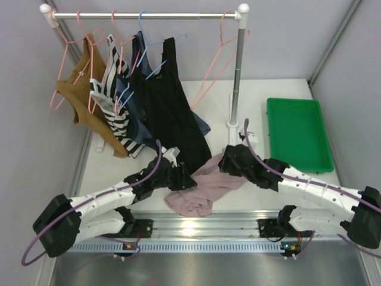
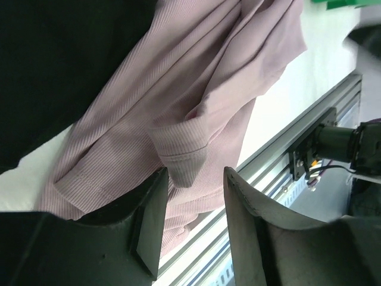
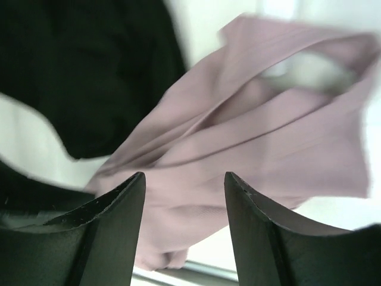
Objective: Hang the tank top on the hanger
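While tank top [image 1: 199, 187] lies crumpled on counter [image 1: 256, 95], hanger [image 1: 215, 62] hangs bare on rail [image 1: 149, 16]; left pincer [image 2: 193, 196] and right pincer [image 3: 184, 196] gape, grasping nothing. Hanging all left to do.

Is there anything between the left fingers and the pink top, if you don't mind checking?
Nothing visible does: the pink top lies right beyond the open left fingers; the black top hangs beside it.

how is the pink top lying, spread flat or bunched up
Bunched up. The pink top lies in rumpled folds on the table, not on any hanger.
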